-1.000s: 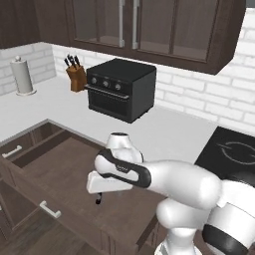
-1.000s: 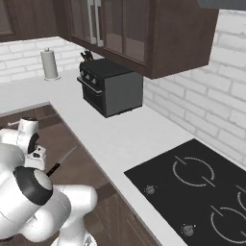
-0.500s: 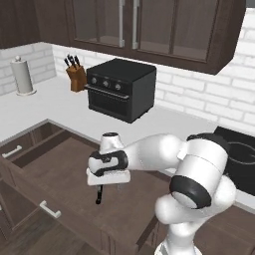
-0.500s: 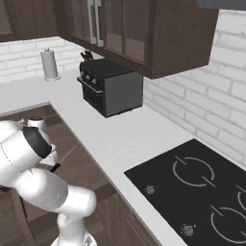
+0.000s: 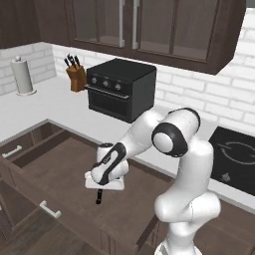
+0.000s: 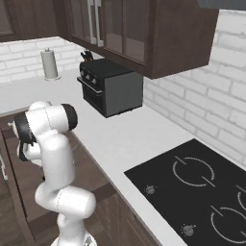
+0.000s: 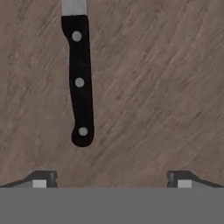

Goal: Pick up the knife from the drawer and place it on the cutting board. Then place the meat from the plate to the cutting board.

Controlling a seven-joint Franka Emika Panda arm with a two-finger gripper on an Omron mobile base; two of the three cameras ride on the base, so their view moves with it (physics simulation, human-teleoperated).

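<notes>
Gripper point(image 7: 111, 177) wide open, low over drawer point(image 5: 64, 169) floor; knife point(image 7: 79, 78) handle ahead, untouched. No legible writing.

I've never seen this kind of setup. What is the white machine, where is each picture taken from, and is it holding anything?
It is a white robot arm in a rendered kitchen. Two cameras ride on its base, behind it to the left and right; a third sits on its hand, looking down. The arm reaches into the open drawer, where the knife lies on the wooden bottom. The end effector hangs above it, jaws open, holding nothing. On the counter stand an oven, a knife block and a paper towel roll.
</notes>
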